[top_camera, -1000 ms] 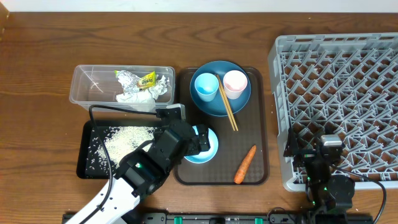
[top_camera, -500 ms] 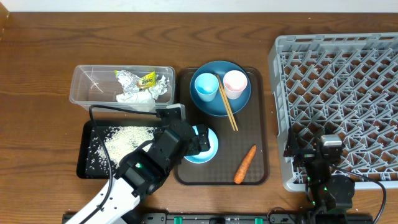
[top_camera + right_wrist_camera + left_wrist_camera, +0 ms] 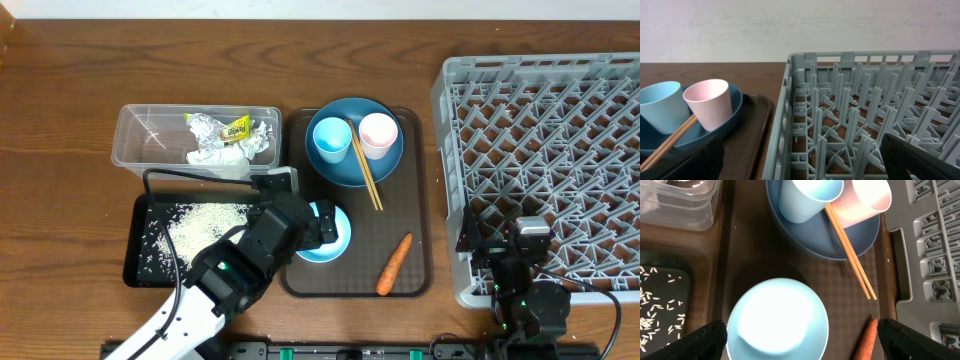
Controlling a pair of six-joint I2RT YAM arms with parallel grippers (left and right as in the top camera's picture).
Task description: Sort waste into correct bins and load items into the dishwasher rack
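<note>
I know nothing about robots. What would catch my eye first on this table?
The large grey dishwasher rack fills the right side. In the middle, a brown serving tray carries a dark-blue plate with a light-blue cup and a pink cup on it, and an orange carrot by its right edge. On the left, white rice grains lie scattered in a black tray.

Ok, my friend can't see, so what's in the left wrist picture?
The left gripper hangs open over a pale-blue bowl on a brown tray. Beyond it, a dark-blue plate holds a light-blue cup, a pink cup and chopsticks.
</note>
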